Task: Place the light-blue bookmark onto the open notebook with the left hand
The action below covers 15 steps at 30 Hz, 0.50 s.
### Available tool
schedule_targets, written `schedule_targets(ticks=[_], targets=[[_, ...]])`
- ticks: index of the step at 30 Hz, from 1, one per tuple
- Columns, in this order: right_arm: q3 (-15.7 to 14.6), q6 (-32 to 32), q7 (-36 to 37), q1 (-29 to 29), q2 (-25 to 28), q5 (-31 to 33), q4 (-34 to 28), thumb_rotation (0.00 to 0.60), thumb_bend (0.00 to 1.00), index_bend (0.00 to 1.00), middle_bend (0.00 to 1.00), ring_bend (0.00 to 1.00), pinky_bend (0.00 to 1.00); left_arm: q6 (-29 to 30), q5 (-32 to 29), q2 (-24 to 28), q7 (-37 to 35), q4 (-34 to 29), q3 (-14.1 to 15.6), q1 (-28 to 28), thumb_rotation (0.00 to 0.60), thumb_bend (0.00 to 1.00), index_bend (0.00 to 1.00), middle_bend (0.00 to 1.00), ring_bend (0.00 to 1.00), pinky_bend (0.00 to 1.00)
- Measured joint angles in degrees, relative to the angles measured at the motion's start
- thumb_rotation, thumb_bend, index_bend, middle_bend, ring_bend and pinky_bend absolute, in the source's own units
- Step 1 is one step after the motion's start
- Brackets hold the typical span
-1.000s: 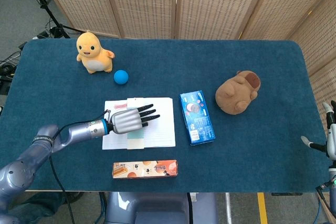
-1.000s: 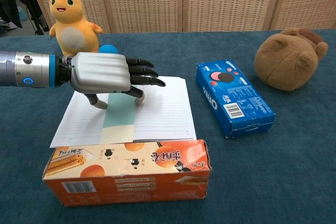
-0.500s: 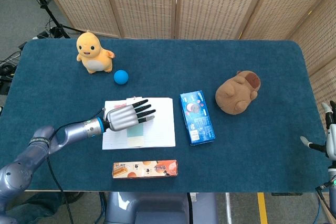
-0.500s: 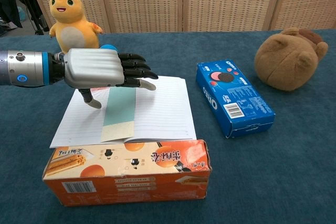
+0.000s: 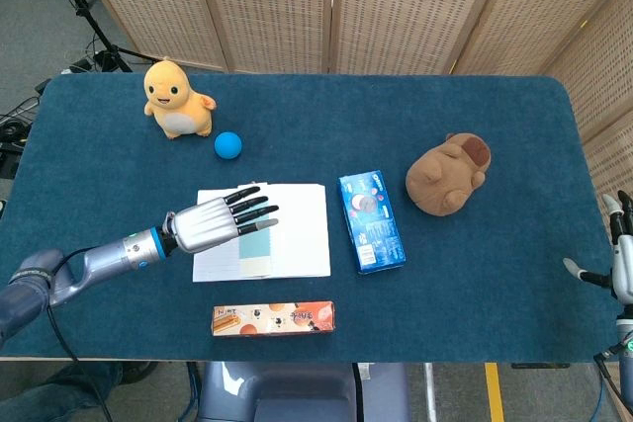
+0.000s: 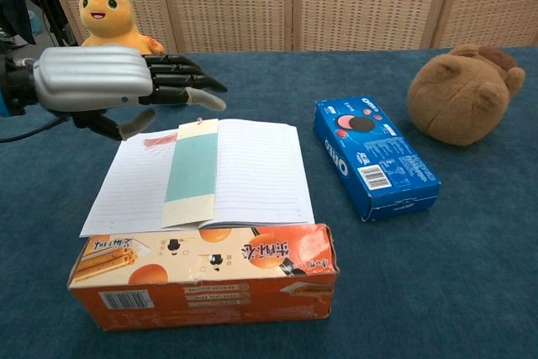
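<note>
1. Head view: the left hand hovers over the left part of the open notebook, palm down, fingers stretched out and slightly apart, holding nothing.
2. Head view: the light-blue bookmark lies flat on the notebook along its middle, running from the top edge to the bottom edge; the dark fingertips reach over its upper end.
3. Head view: a blue cookie box lies just right of the notebook, apart from it. An orange snack box lies near the table's front edge, below the notebook.
4. Head view: a yellow plush toy stands at the far left of the blue table, with a blue ball just beside it. A brown plush toy lies to the right of the cookie box.
5. Head view: the right hand shows only partly at the right edge, off the table; I cannot tell how its fingers are set.
6. Chest view: the left hand is raised clear above the notebook near its far left corner, fingers extended forward and empty, the thumb hanging below the palm.
7. Chest view: the bookmark rests flat on the lined pages, its pale lower end touching the near edge of the page, its tagged upper end at the far edge.
8. Chest view: the orange snack box stands in front of the notebook, with the cookie box and the brown plush toy to the right. The yellow plush toy rises behind the hand.
</note>
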Motion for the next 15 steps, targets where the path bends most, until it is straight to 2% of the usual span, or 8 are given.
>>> schedule_targets(ticks=[4, 8, 15], targets=[[-0.06, 0.12, -0.38, 0.05, -0.03, -0.09, -0.28, 0.6, 0.0, 0.0, 0.0, 0.0, 0.0, -4.3, -0.82, 4.57, 0.49, -8.45, 1.82, 0.73, 0.6, 1.0, 0.0, 0.0, 0.0, 0.0], [0.02, 0.06, -0.58, 0.11, -0.04, 0.05, -0.38, 0.6, 0.0, 0.0, 0.0, 0.0, 0.0, -8.95, -1.92, 7.23, 1.47, -13.13, 3.22, 1.31, 0.6, 1.0, 0.0, 0.0, 0.0, 0.0], [0.06, -0.6, -0.77, 0.32, 0.02, 0.48, -0.4, 0.6, 0.0, 0.0, 0.0, 0.0, 0.0, -13.91, -4.8, 7.78, 4.34, -16.59, 1.98, 1.77, 0.6, 1.0, 0.0, 0.0, 0.0, 0.0]])
